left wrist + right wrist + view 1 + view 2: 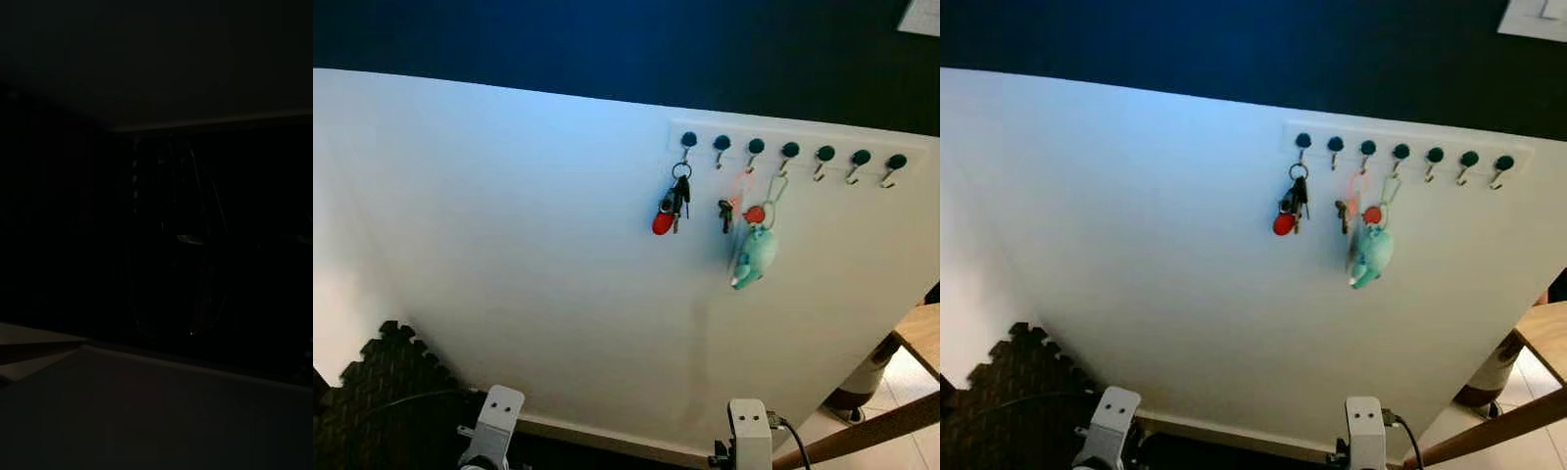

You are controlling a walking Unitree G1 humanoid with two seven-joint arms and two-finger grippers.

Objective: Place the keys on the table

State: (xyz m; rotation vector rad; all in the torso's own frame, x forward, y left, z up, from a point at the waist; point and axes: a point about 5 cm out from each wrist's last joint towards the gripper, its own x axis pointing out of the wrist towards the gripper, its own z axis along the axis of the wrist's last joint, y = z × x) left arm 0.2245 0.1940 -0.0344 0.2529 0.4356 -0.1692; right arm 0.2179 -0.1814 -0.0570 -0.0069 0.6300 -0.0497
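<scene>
Left eye view: the keys (673, 204), a bunch with a red fob, hang from the leftmost hook of a hook rail (790, 149) fixed to a white wall panel (509, 245). A second small key (725, 213) hangs two hooks along, and a teal plush keyring (753, 255) with a red tag hangs just beyond it. Three hooks further right are bare. Both arms hang idle at the lower edge, left arm (494, 426) and right arm (749, 431), well below the rail. The wooden worktop (922, 335) shows as a corner at the far right, with a slanting wooden rail (862, 431) beneath it.

Risk, in my judgement: the bunches hang close together, so a reach for the red-fob bunch could snag the neighbouring key or the plush and drag them off. The ring must lift up and over its hook; a straight pull may jam it.

Right eye view: same layout. Open wall lies left of the keys (1291, 206), so approach from that side is clear. Black foam matting (1009, 392) covers the floor at lower left. The worktop corner (1545, 338) and slanting rail narrow the room on the right.

Left wrist view: nearly black. I cannot tell how the left jaws stand.

Right wrist view: very dark, a pale floor edge (44, 340) only. I cannot tell how the right jaws stand.
</scene>
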